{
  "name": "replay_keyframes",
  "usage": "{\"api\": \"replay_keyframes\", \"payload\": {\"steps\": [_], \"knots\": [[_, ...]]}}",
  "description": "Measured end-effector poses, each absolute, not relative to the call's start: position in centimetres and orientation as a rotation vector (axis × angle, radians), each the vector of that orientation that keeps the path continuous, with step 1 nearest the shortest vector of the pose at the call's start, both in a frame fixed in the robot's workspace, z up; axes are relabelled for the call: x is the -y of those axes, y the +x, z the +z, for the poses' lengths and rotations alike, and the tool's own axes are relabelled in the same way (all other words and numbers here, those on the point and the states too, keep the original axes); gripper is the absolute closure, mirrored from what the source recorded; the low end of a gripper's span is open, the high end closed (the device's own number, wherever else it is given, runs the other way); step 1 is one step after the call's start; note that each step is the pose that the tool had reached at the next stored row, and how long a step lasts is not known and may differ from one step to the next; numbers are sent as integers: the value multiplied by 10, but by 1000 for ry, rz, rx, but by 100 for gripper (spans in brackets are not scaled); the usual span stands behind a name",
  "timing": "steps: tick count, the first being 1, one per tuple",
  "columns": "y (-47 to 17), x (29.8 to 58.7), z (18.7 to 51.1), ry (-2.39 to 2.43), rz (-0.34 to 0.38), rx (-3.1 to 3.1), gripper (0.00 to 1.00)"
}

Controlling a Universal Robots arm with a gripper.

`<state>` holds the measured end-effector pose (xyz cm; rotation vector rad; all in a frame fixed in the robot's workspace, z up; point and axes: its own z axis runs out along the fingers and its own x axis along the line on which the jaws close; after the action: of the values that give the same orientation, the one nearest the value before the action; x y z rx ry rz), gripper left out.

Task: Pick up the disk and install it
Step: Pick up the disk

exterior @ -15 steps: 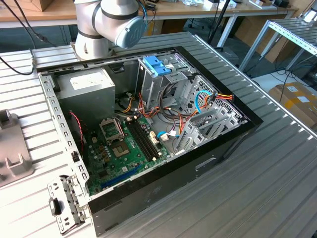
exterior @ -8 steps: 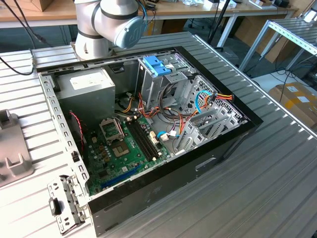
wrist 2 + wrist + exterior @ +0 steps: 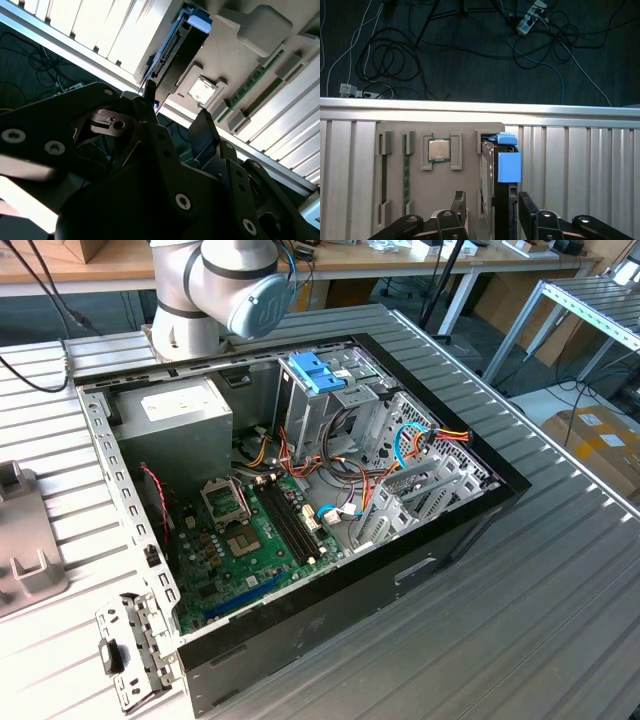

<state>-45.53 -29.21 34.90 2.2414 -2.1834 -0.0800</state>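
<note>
In both wrist views the disk [image 3: 508, 166] [image 3: 176, 47] stands on edge in a slot of a grey holder tray [image 3: 440, 190], its light-blue frame on the side away from me. My gripper [image 3: 492, 204] [image 3: 175, 106] is open just over the disk's near end. One dark finger [image 3: 459, 202] is on each side of the disk, and a gap shows on at least one side. The exterior view has the arm's base [image 3: 215, 290] behind the open computer case [image 3: 455, 525].
The tray also holds a processor chip [image 3: 439, 150] and memory sticks [image 3: 406, 172]. Beyond the table edge [image 3: 480, 107] is floor with cables. The case holds a drive cage with blue tabs [image 3: 318, 372], a grey power supply [image 3: 185, 412] and a motherboard [image 3: 250, 535].
</note>
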Motion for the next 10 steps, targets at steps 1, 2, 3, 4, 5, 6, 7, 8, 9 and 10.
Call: {"api": "replay_keyframes", "payload": {"steps": [1, 2, 3, 4, 5, 6, 7, 8, 9, 10], "knots": [[-456, 291, 348, 2242, -81, 2184, 45], [-456, 289, 348, 2243, -82, 2184, 45], [-457, 288, 347, 2243, -83, 2185, 45], [-458, 287, 347, 2243, -84, 2185, 45], [-460, 286, 346, 2244, -85, 2185, 45], [-461, 285, 346, 2244, -85, 2185, 45], [-465, 284, 345, 2244, -86, 2186, 45], [-470, 284, 343, 2244, -86, 2186, 45], [-470, 284, 342, 2245, -86, 2186, 45], [-470, 284, 341, 2245, -86, 2186, 45]]}}
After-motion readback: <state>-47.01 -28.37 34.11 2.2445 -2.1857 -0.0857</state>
